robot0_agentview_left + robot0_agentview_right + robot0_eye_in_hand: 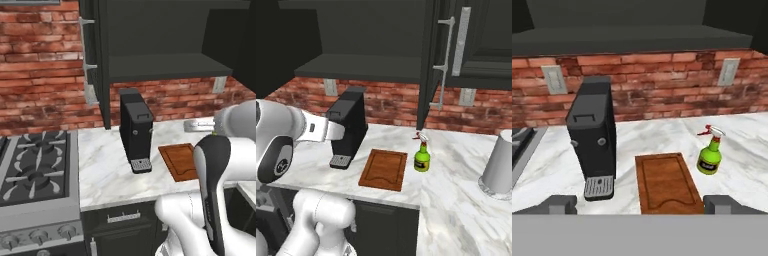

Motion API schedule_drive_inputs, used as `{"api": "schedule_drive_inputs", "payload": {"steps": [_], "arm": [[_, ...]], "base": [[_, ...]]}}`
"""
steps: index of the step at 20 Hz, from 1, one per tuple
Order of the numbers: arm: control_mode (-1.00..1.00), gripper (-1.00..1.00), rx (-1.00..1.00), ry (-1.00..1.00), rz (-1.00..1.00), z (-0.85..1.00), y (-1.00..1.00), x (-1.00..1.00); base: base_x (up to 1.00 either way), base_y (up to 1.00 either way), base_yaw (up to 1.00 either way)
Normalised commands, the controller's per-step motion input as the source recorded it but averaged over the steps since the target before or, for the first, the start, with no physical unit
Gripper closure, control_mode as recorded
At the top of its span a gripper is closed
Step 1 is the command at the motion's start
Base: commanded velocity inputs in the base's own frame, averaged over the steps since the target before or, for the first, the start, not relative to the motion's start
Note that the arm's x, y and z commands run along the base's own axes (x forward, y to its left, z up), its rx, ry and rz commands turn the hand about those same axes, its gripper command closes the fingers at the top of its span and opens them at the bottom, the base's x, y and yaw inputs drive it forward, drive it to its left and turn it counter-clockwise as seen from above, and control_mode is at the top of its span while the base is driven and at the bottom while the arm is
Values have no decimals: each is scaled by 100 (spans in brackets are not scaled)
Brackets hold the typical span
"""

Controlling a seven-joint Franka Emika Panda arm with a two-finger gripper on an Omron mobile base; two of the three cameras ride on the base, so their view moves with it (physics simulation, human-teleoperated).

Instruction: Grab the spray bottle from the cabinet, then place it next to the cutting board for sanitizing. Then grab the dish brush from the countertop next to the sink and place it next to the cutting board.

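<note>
Just past the wide-spread, empty fingers (640, 204), the cutting board (666, 183) is seen flat on the counter (552, 165), spray bottle (710, 154) parked beside it.

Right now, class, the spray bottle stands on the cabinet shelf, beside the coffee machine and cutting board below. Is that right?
Not quite. The spray bottle stands on the countertop, just right of the cutting board, as the right base view shows. The coffee machine part holds.
</note>
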Motion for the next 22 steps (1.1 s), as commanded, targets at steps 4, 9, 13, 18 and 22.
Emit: {"api": "schedule_drive_inputs", "payload": {"steps": [4, 9, 13, 18, 22], "arm": [[100, -100, 0, 0, 0, 0, 0, 0], [100, -100, 0, 0, 0, 0, 0, 0], [100, -100, 0, 0, 0, 0, 0, 0], [100, -100, 0, 0, 0, 0, 0, 0], [100, -100, 0, 0, 0, 0, 0, 0]], "base": [[-84, 66, 1], [-100, 77, 2], [-98, 100, 21], [-50, 100, 62], [-22, 89, 78]]}}
